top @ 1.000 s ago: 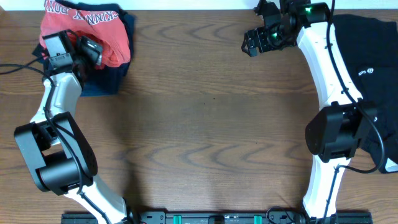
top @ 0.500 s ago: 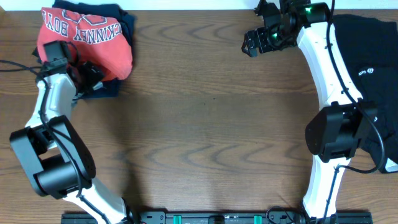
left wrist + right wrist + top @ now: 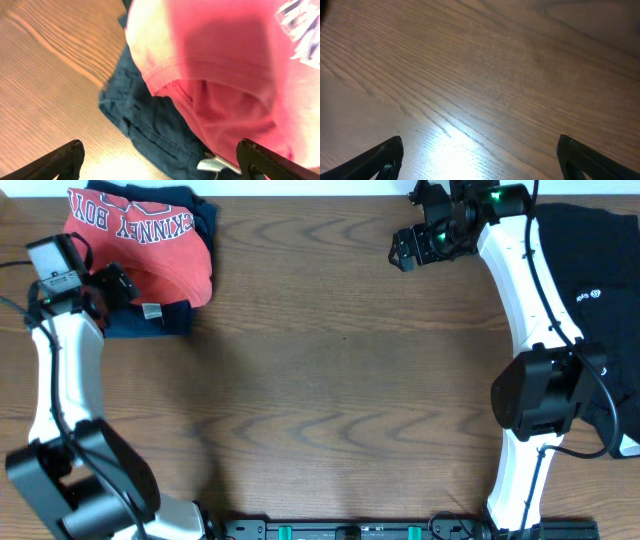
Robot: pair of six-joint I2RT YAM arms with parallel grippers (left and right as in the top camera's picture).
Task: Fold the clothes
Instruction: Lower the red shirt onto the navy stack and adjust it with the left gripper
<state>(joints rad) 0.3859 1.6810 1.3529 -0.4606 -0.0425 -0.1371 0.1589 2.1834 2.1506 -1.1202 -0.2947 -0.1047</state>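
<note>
Coral T-shirt (image 3: 150, 235) bunched atop navy piece (image 3: 160, 322), far-left corner of bench (image 3: 330, 380). Left hand (image 3: 116, 282) beside heap, fingers spread wide, empty; likely lined up for hem grab. Right hand (image 3: 405, 248) gaping, empty, over bare wood. Black garment (image 3: 590, 290) far right.

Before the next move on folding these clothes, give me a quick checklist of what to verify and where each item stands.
1. Left end effector empty: ok, open beside the red T-shirt, gripping nothing.
2. Right end effector empty: ok, open over bare table.
3. Red T-shirt laid flat: not ok, bunched on top of the navy garment.
4. White tag visible: ok, at the shirt's lower edge.
5. Black garment free of the right arm: cannot tell, the arm crosses it in the overhead view.
</note>
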